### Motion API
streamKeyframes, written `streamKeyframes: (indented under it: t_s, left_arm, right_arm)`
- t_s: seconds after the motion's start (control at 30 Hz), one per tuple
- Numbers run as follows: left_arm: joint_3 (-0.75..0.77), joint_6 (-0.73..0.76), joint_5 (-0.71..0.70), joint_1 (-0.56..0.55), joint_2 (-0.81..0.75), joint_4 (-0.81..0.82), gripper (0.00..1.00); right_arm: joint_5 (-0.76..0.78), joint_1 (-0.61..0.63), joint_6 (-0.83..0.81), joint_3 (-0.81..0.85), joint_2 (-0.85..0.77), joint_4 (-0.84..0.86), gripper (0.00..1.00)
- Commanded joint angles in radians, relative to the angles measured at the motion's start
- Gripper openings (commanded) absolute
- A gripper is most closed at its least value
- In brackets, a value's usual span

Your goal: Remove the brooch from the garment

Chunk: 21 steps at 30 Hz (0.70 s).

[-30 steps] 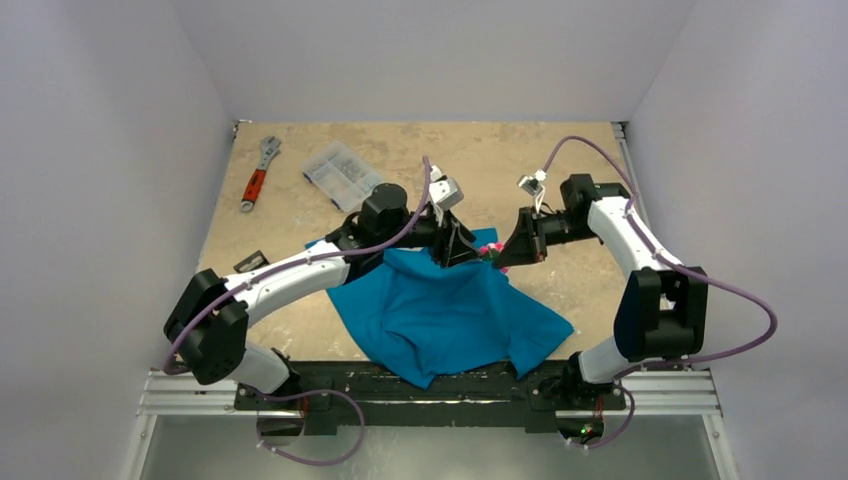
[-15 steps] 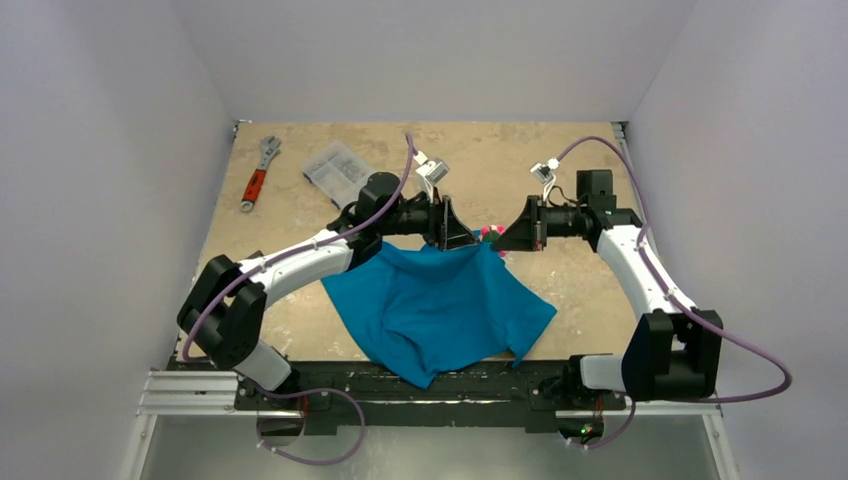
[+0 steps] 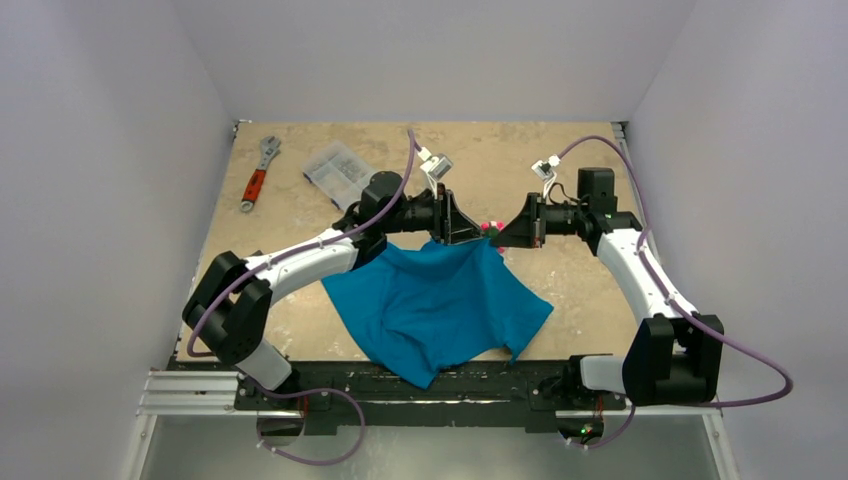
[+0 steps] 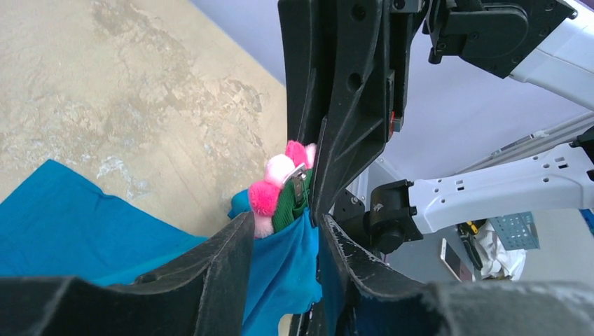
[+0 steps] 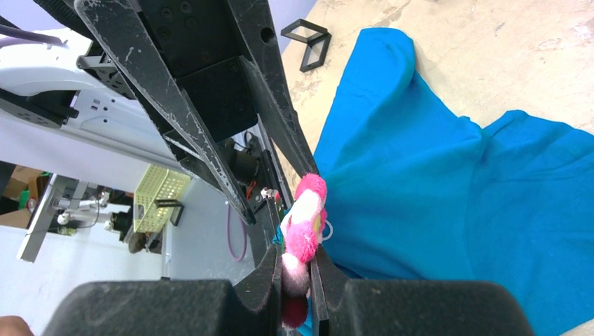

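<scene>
The teal-blue garment (image 3: pixel 440 305) hangs from my right gripper, lifted at its far edge and draped toward the near table edge. The pink flower brooch (image 3: pixel 490 229) sits at that raised edge between the two grippers. My left gripper (image 3: pixel 463 230) is closing on the garment's cloth (image 4: pixel 287 262) just beside the brooch (image 4: pixel 277 185), whose green backing shows. My right gripper (image 3: pixel 498 236) faces it and is shut on the brooch (image 5: pixel 305 224), its pink and white petals pinched between the pads. The garment (image 5: pixel 448 182) spreads below in the right wrist view.
A red-handled wrench (image 3: pixel 257 175) and a clear plastic parts box (image 3: pixel 340 172) lie at the far left of the table. A small black square frame (image 5: pixel 308 38) lies on the table beyond the garment.
Both grippers have shifted slightly, with the garment's far edge still up off the table. My left gripper has closed further, and the cloth hangs much as before.
</scene>
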Motion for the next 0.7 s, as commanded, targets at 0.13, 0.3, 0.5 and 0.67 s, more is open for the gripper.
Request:
streamKeyframes:
  t_s: [0.13,0.3,0.5,0.67]
  left_arm:
    - [0.051,0.009,0.000,-0.015,0.006,0.126,0.32]
    - [0.068,0.004,0.014,-0.016,0.029,0.149,0.30]
    - [0.080,0.005,0.020,-0.024,0.045,0.153,0.30]
    - [0.083,0.005,0.009,-0.028,0.051,0.141,0.24]
  right_arm:
    - [-0.022,0.013,0.018,-0.006,-0.018,0.045,0.00]
    - [-0.041,0.014,0.014,-0.009,-0.015,0.052,0.00]
    - [-0.049,0.014,-0.006,-0.001,-0.009,0.035,0.00]
    - [-0.058,0.014,-0.019,0.004,-0.009,0.026,0.00]
